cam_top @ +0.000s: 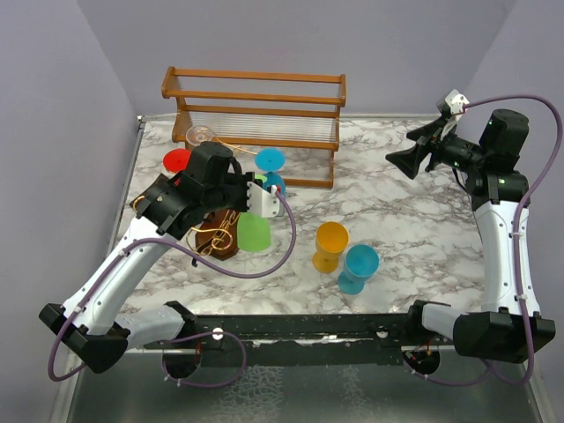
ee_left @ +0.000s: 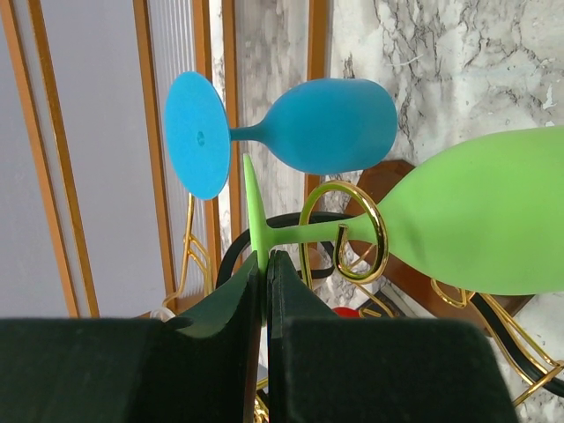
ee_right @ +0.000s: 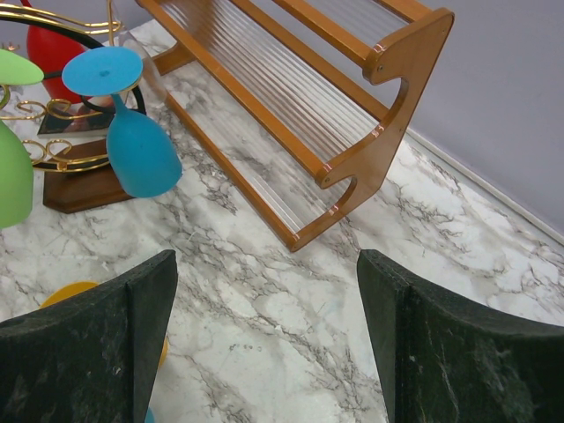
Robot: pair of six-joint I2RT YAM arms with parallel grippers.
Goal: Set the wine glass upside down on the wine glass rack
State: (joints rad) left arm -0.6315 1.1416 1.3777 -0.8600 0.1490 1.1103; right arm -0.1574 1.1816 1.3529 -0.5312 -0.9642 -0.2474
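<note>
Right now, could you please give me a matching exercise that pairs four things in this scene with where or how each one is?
1 green wine glass
2 orange wine glass
3 right gripper
4 wooden slatted frame

A open, holding nothing
B along the back wall
C foot pinched in the left gripper
D standing beside the teal wine glass

Pairs: 1-C, 2-D, 3-A, 4-B

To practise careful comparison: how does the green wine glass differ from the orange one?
The green wine glass hangs bowl-down on the gold rack, its foot pinched by the left gripper; the orange glass stands free on the table, untouched. Both are coloured wine glasses.
</note>
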